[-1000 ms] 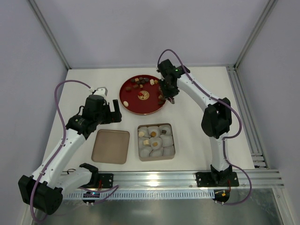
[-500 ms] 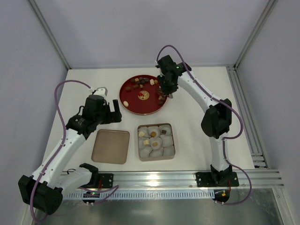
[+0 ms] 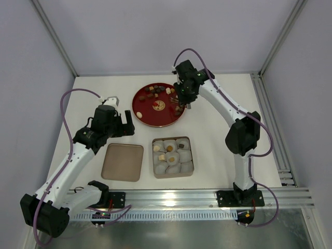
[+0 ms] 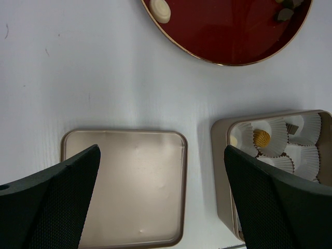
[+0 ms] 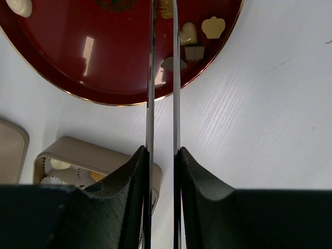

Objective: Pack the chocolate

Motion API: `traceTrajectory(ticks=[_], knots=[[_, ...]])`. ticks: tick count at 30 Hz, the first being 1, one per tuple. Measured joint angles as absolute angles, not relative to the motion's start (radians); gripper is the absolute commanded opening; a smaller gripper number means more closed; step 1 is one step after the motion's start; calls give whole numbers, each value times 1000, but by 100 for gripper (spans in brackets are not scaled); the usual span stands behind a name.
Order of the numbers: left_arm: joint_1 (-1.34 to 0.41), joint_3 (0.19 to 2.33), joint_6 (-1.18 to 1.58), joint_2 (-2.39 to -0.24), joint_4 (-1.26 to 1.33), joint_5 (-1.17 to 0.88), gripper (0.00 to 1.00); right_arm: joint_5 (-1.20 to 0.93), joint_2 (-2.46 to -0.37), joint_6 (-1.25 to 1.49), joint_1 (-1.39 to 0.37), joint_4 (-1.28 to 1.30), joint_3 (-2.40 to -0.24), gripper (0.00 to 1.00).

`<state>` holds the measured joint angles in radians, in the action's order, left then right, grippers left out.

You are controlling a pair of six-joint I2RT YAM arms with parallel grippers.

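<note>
Only the top view takes in the pale lilac walls (image 3: pixel 155 31) and the aluminium rail (image 3: pixel 181 196). The left wrist view brings out the fluting of the paper cups (image 4: pixel 270 136) in the square tin (image 4: pixel 220 161), and shows the left gripper (image 4: pixel 162 155) spread wide and empty above the flat beige tray (image 4: pixel 135 187). The right wrist view shows the right gripper (image 5: pixel 163 23), two thin metal blades a sliver apart over the glossy red plate (image 5: pixel 62 52). A tan piece (image 5: pixel 165 7) sits between them; whether it is pinched I cannot tell. The chocolate (image 3: pixel 155 95) lies scattered on that plate, on the matt white table (image 3: pixel 223 104)
</note>
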<state>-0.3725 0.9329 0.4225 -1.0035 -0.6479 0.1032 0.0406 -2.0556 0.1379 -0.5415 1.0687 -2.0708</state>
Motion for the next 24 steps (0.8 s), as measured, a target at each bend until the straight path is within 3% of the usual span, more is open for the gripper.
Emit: traceTrajectory(ticks=[24], knots=[[-373,933,422,-1003,-648,103,100,38,-1277,267,-725,998,-1345,30]])
